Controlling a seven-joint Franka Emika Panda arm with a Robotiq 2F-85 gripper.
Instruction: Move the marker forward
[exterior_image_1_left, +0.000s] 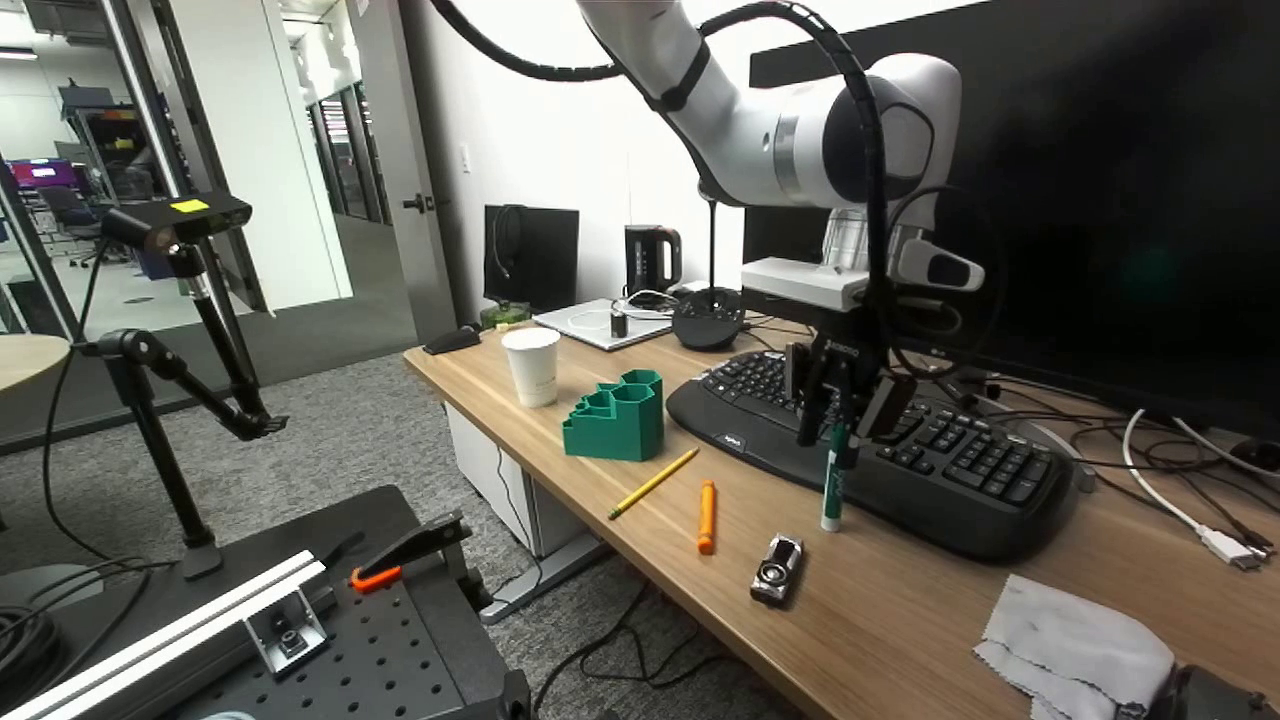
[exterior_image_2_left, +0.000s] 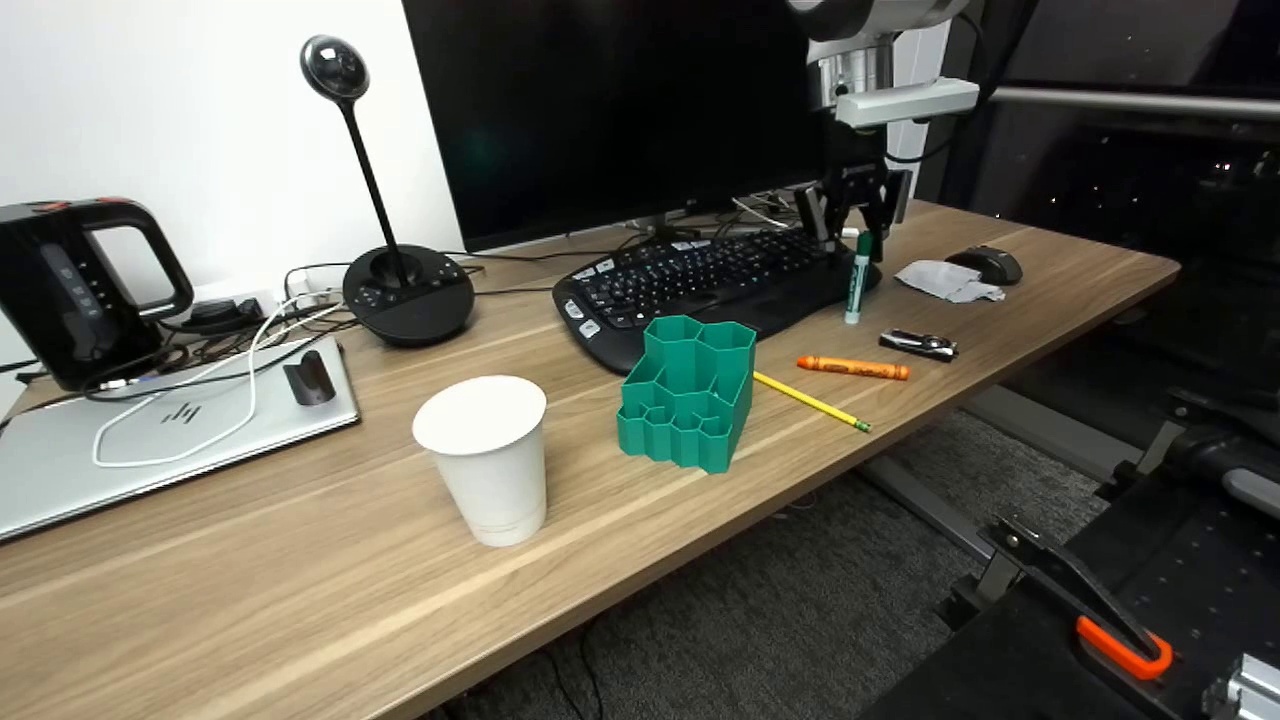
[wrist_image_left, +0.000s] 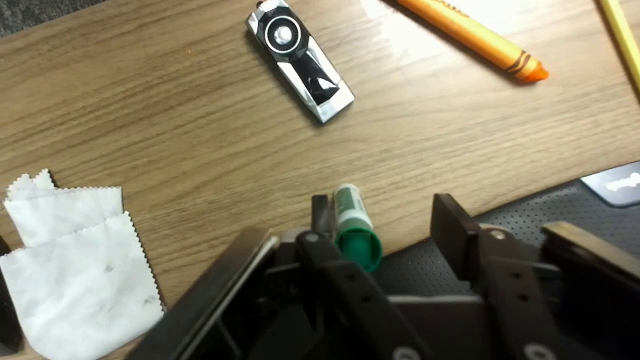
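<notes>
The marker stands upright on the desk just in front of the keyboard, dark green cap up and pale end down. It shows in both exterior views (exterior_image_1_left: 832, 503) (exterior_image_2_left: 857, 287). In the wrist view I look down on the marker (wrist_image_left: 351, 207) and its round cap end. My gripper (wrist_image_left: 385, 225) is open and points down around the marker's upper part. The marker is between the fingers, close beside the left one in the wrist view; I cannot tell if they touch. A wide gap separates it from the right finger. The gripper also shows in both exterior views (exterior_image_1_left: 828, 442) (exterior_image_2_left: 855, 243).
The black keyboard (exterior_image_1_left: 960, 500) lies right behind the marker, under the gripper, before a large monitor (exterior_image_1_left: 1100, 200). A silver-black stick (wrist_image_left: 300, 60), an orange crayon (exterior_image_1_left: 707, 517), a yellow pencil (exterior_image_1_left: 652, 484), a grey cloth (wrist_image_left: 75, 270) and a green holder (exterior_image_2_left: 690, 390) lie around.
</notes>
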